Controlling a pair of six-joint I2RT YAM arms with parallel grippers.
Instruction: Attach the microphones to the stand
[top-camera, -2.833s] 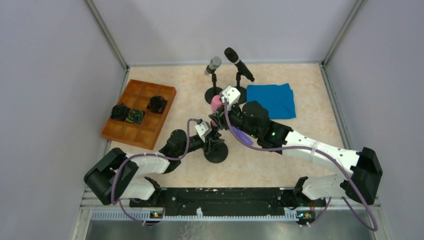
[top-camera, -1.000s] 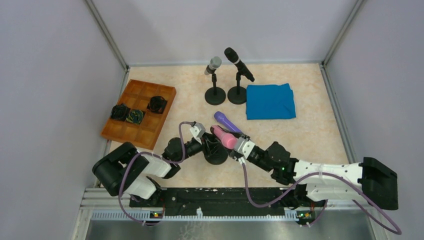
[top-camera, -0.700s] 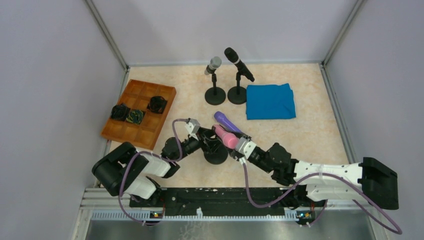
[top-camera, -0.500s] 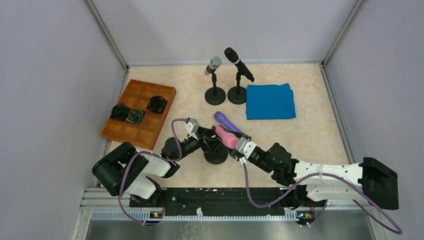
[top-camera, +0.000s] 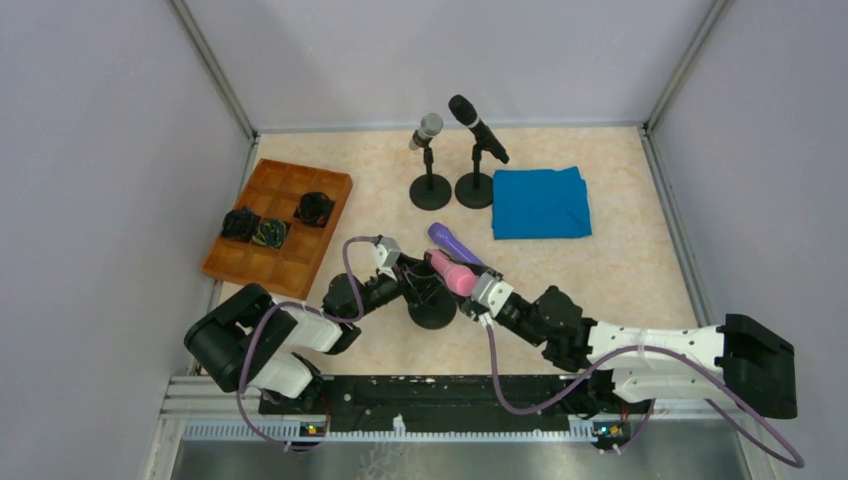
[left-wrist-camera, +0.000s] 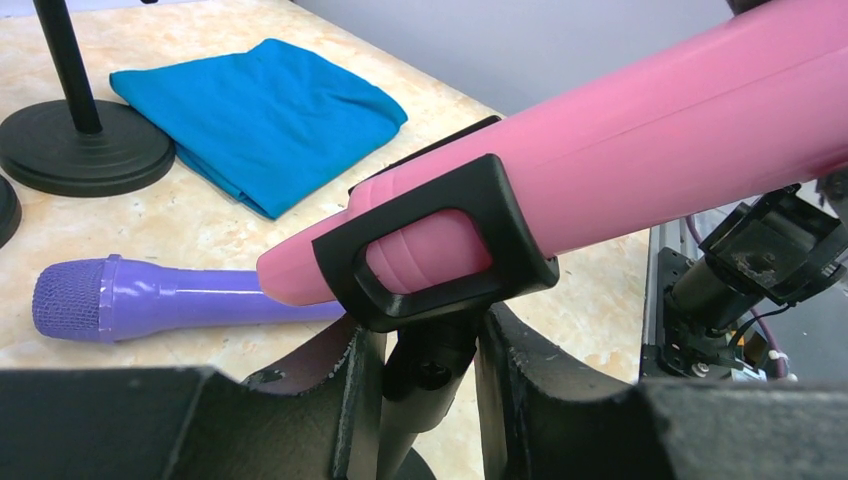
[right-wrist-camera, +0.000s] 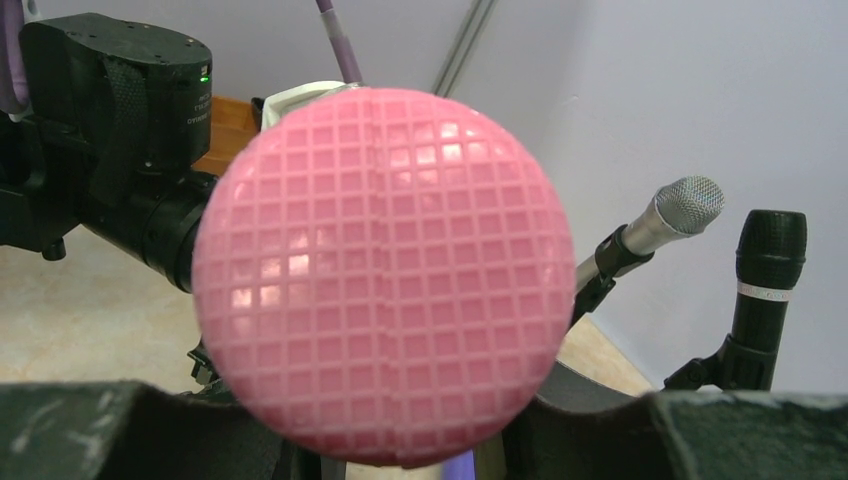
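Left gripper (left-wrist-camera: 425, 345) is clamped on the stand's post (left-wrist-camera: 415, 400) just under the clip (left-wrist-camera: 505, 235). Right gripper (top-camera: 476, 294) clasps the pink microphone (left-wrist-camera: 640, 120), whose tail lies in that clip. Best to push straight along the clip with the post held firm.

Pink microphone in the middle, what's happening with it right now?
The right claw holds the pink microphone, whose tail sits in the clip of the near stand. The left claw grips that stand's post under the clip. The silver microphone and black microphone are on stands at the back; the purple microphone lies on the table.
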